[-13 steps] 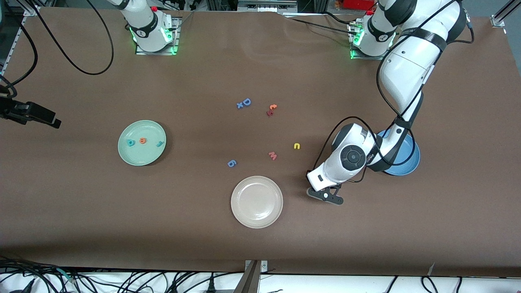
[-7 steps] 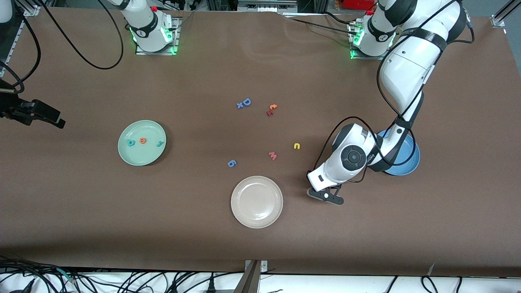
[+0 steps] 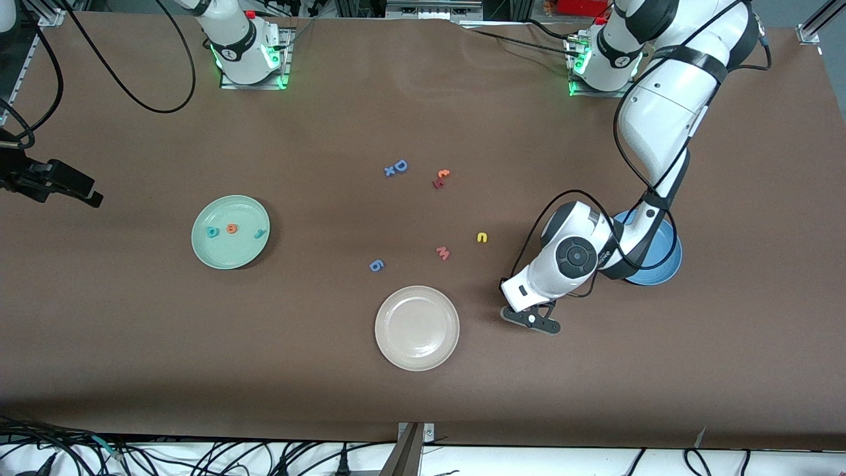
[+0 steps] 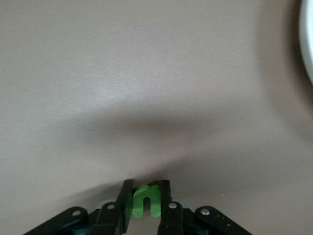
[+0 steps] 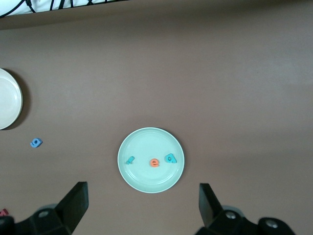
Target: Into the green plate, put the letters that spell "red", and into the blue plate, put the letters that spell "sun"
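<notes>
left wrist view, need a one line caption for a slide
Left gripper shut on the green letter, low over the bare brown table, with the cream-white plate's rim at the frame edge.

3 plates: green plate [image 3: 230,231], blue plate [image 3: 654,258], cream plate [image 3: 417,328]. 3 letters in green: teal d [image 3: 211,232], orange e [image 3: 231,229], teal r [image 3: 260,233]. 7 loose letters on surface, 1 green letter [image 4: 146,200] pinched. 2 arms.

Bright, even overhead light, soft shadows; left wrist view blurred.
</notes>
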Controlling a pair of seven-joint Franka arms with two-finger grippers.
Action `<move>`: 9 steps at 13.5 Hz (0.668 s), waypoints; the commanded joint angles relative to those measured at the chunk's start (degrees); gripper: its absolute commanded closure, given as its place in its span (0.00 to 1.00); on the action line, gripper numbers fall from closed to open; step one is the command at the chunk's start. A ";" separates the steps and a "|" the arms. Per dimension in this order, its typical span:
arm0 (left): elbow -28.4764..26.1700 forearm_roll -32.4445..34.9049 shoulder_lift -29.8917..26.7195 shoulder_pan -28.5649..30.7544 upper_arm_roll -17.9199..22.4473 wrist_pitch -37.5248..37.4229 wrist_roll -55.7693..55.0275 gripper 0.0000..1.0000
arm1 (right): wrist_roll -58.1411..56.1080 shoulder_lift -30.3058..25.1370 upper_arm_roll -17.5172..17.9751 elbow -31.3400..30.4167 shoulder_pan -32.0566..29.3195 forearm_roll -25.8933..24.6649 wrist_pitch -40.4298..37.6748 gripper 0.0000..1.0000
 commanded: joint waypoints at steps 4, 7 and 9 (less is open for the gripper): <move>2.52 -0.96 -0.20 2.76 -0.03 -9.03 4.67 0.80 | -0.68 -1.32 -0.12 -1.61 -0.24 -0.92 0.23 0.00; 5.26 -0.35 -1.25 4.07 0.05 -15.55 7.64 0.80 | -0.24 -1.22 0.40 -1.26 0.11 -0.56 0.66 0.00; 5.26 -0.35 -1.60 6.79 -0.03 -17.22 10.28 0.80 | -0.15 -0.61 0.67 -0.82 0.55 -1.09 0.67 0.00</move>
